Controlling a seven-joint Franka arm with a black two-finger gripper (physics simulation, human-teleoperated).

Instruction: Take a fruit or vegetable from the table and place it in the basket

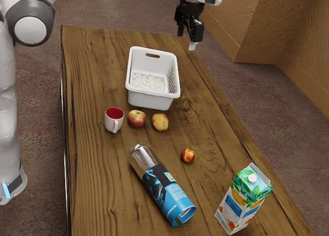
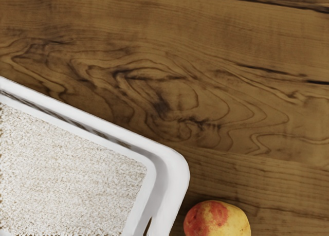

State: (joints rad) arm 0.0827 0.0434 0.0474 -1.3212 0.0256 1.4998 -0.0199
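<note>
From the arm's side, well back, the exterior view slants down over the desk (image 1: 92, 66); the wrist view faces steeply down, closer. Both include the basket's (image 1: 177, 83) rim and mango (image 1: 160, 123).

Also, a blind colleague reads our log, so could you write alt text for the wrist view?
Part of a white plastic basket with a pale speckled bottom, seen from above on a brown wooden table. A yellow-and-red rounded fruit lies outside, near its corner.
</note>
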